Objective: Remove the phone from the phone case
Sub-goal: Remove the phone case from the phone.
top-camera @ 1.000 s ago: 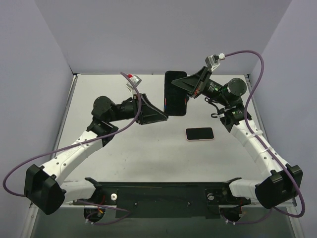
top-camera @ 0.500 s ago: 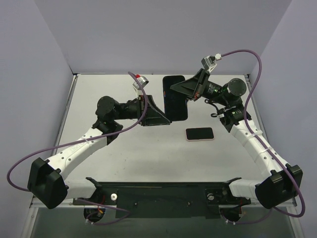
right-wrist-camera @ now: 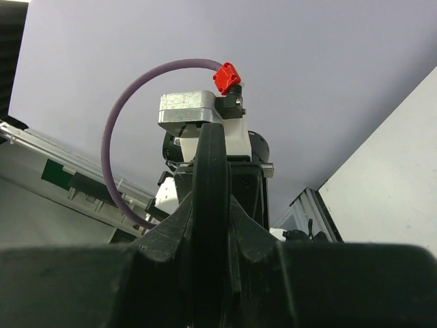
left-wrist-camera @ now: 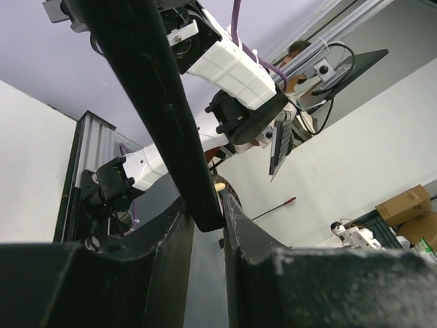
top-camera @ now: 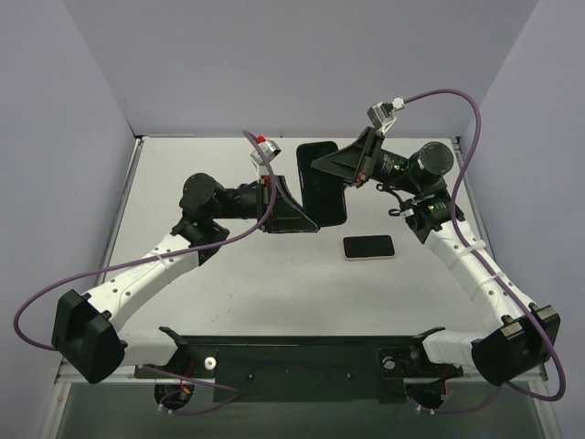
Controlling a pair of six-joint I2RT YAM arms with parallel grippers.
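A black phone case (top-camera: 327, 187) hangs in the air over the far middle of the table, held between both arms. I cannot tell whether a phone is inside it. My right gripper (top-camera: 320, 166) is shut on the upper part of its right edge; in the right wrist view the case (right-wrist-camera: 210, 164) stands edge-on between the jaws of the gripper (right-wrist-camera: 210, 205). My left gripper (top-camera: 311, 212) is shut on its lower left corner; in the left wrist view the case (left-wrist-camera: 157, 102) ends between the jaws of the gripper (left-wrist-camera: 203, 205). A dark flat phone with a pink rim (top-camera: 368, 247) lies on the table.
Purple cables (top-camera: 457, 96) loop from both wrists. The grey table (top-camera: 274, 293) has a raised rail at its left edge and walls behind. A black frame (top-camera: 302, 352) runs along the near edge between the arm bases.
My left gripper has moved right and closed in on the case's lower left corner. The right gripper has carried the case slightly to the left. The pink-rimmed phone has not moved.
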